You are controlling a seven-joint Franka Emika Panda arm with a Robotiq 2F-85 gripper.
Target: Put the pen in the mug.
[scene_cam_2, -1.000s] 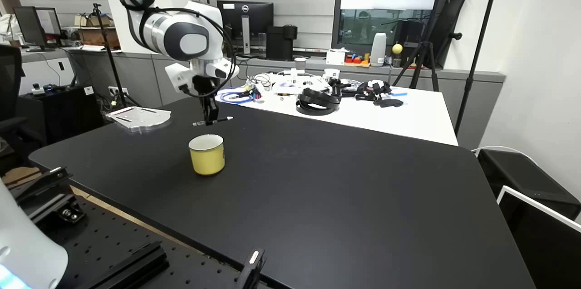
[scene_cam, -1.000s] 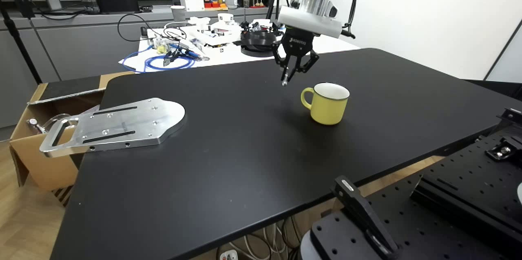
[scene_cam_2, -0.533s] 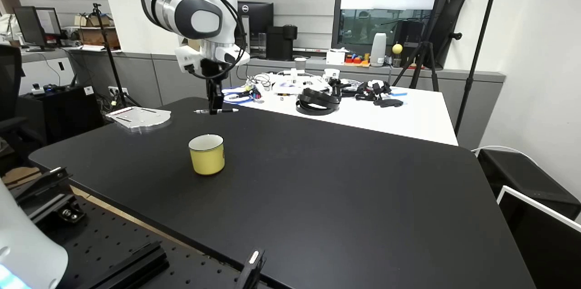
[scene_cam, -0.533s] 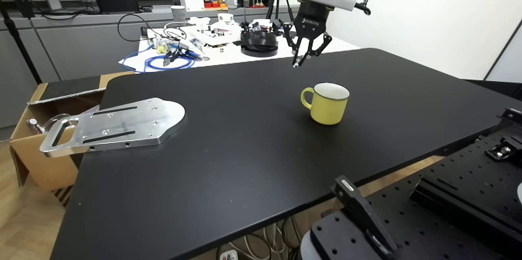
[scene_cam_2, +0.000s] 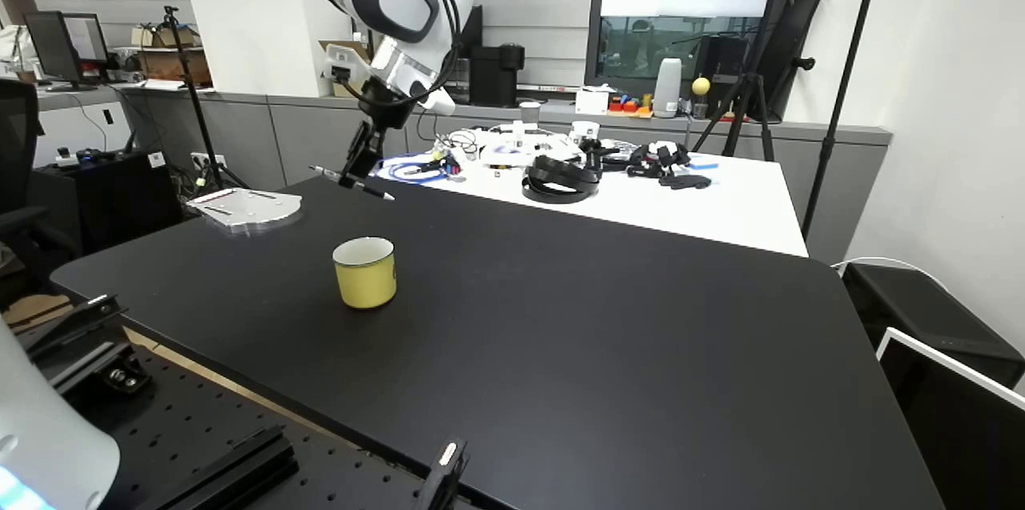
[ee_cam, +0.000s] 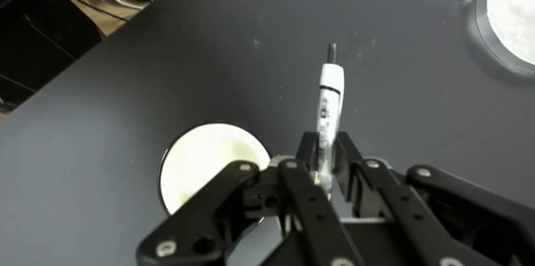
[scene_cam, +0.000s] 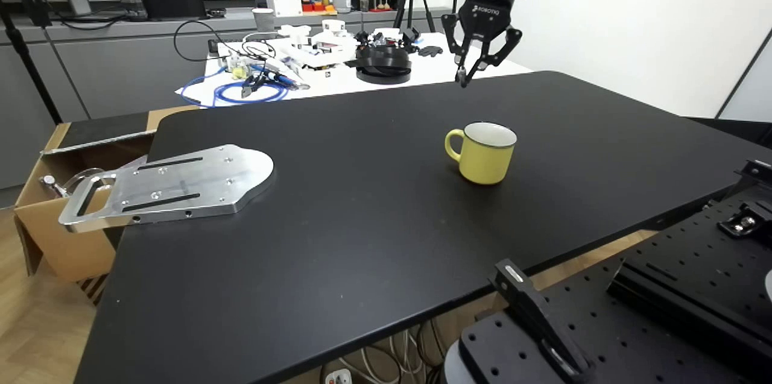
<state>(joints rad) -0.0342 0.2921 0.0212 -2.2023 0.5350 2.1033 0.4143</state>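
The pen (ee_cam: 328,117) has tilted, white end lower, pinched in the jaws clear of the mug (scene_cam_2: 366,282); lifting looks done, insertion remains.

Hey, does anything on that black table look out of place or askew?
Yes, one thing: the metal plate sits partly off the table, one end jutting past the edge, so it looks carelessly set down. The mug stands upright, with nothing odd showing.
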